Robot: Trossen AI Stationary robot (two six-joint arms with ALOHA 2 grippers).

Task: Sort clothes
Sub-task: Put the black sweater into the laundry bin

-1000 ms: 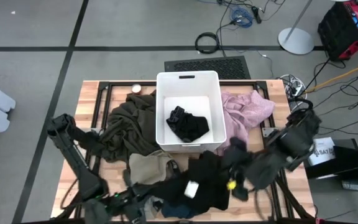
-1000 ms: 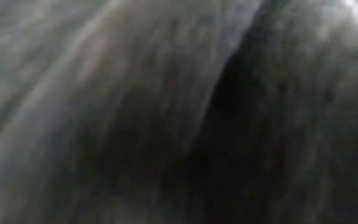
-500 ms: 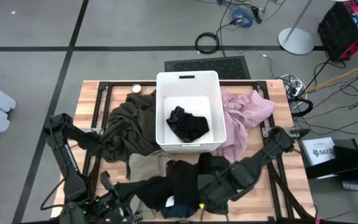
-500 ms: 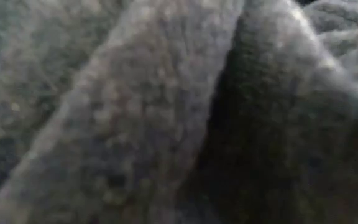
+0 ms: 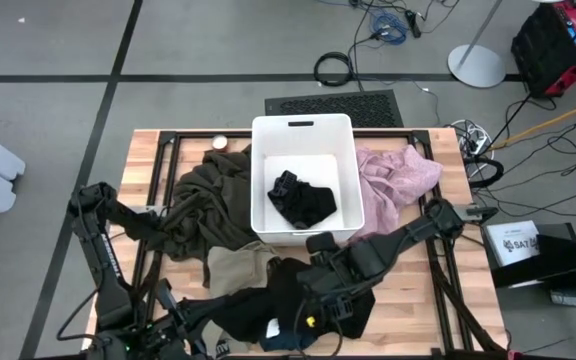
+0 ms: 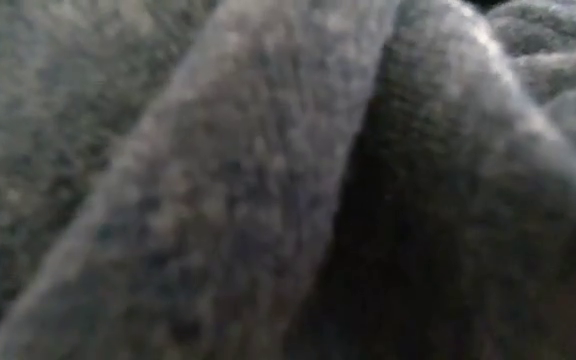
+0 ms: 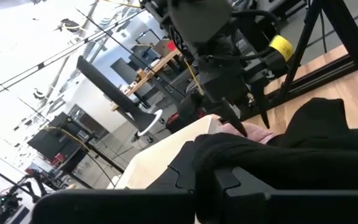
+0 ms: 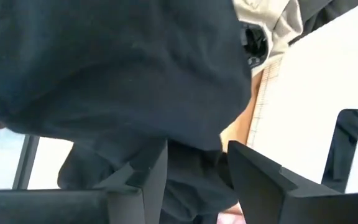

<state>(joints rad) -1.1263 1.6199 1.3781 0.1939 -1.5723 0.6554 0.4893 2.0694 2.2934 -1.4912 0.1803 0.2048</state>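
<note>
Your right gripper (image 8: 191,180) hangs with fingers parted above the black garment (image 5: 288,295); your left gripper (image 5: 183,335) is closed beside it.

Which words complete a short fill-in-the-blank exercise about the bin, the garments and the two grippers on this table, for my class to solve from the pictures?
1. The white bin holds one ____ garment.
2. The pale pink garment lies on the bin's ____ side in the high view.
3. The right gripper reaches over the black garment at the table's ____ edge.
4. The left gripper is ____ on dark fabric.

Missing words: black; right; near; shut
</note>
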